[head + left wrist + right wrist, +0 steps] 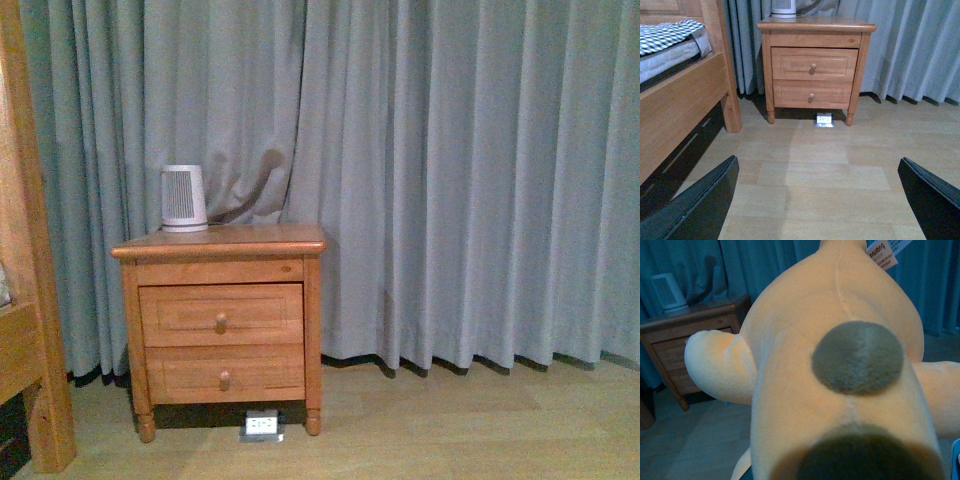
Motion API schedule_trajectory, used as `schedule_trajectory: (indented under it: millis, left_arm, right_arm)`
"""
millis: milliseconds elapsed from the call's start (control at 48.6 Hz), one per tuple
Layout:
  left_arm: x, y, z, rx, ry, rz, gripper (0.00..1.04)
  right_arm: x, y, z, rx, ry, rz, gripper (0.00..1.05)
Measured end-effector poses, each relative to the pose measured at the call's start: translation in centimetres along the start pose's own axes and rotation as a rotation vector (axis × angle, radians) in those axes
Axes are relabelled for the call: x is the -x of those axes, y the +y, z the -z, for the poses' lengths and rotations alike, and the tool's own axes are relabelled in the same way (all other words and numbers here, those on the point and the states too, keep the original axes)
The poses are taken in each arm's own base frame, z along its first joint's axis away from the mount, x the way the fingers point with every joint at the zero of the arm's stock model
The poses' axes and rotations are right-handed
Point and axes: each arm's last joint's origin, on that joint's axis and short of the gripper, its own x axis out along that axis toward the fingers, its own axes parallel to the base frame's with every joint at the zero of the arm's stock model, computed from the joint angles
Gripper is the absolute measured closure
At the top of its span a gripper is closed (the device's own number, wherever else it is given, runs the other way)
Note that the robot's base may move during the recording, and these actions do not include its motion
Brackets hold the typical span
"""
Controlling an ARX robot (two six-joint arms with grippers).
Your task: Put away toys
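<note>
The plush toy point(800, 400) sat directly at the right fingers and hid them, so I could not tell their grip. The left fingers point(695, 200) stood wide apart, empty. Beyond them, the nightstand point(815, 37) drawers point(814, 63) were closed. I judged one needed opening first.

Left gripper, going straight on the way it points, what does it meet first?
The left gripper meets nothing nearer than the nightstand, or the floor just before it; depth is unclear.

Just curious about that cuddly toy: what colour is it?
Pale orange-yellow plush toy with a grey-brown round patch; clearest in the right wrist view.
</note>
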Motion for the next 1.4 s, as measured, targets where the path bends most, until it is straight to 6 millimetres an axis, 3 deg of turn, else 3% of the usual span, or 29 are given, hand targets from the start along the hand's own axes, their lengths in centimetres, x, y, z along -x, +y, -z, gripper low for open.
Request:
schedule_trajectory:
  millis: [1399]
  left_arm:
    - [0.00,0.00,0.00,0.000,0.000,0.000,0.06]
  right_arm:
    - [0.00,0.00,0.00,0.000,0.000,0.000,0.84]
